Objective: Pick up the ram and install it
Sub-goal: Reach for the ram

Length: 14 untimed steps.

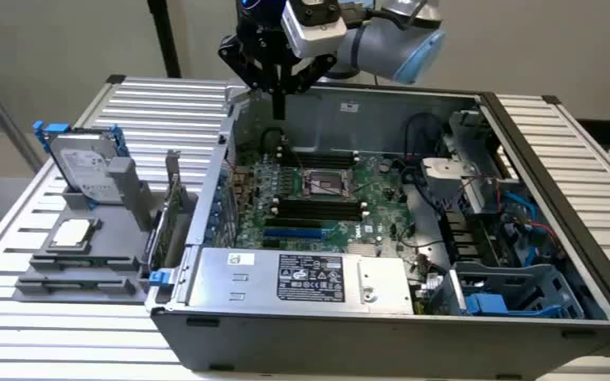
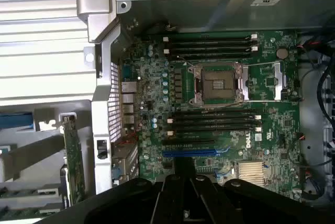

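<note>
The ram seemed to lie on edge in a low slot of the grey rack (hard to be sure), its long axis pointing across toward the computer case. Nothing looked done yet: the claw hung pinched closed and empty over the case, well apart from it.

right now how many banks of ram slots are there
2: one bank between the CPU socket and the case wall, one between the socket and the blue slot; the gripper hides some board.
</note>
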Each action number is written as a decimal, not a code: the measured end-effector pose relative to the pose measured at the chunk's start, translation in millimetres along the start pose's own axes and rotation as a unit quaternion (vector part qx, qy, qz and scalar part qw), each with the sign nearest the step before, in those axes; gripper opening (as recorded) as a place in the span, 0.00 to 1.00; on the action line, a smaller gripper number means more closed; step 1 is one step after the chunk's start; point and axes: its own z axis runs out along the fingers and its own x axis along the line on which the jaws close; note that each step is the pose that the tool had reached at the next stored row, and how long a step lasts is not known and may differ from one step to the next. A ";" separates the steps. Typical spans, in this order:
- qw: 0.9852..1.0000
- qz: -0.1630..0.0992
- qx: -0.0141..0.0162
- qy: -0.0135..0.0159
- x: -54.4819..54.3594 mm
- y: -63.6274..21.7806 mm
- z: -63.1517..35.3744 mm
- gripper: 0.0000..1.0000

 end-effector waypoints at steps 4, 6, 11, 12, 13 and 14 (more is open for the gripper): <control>1.000 0.000 -0.002 0.000 0.0 0.0 0.0 0.11; 1.000 0.000 -0.002 0.000 0.0 0.0 0.0 0.11; 1.000 0.000 -0.003 0.000 0.0 -0.4 0.0 0.11; 1.000 0.000 -0.003 0.000 -0.1 -1.2 -0.1 0.11; 1.000 0.000 -0.003 0.000 0.4 -2.0 -0.1 0.11; 1.000 0.000 -0.003 0.000 1.5 -3.0 -0.2 0.11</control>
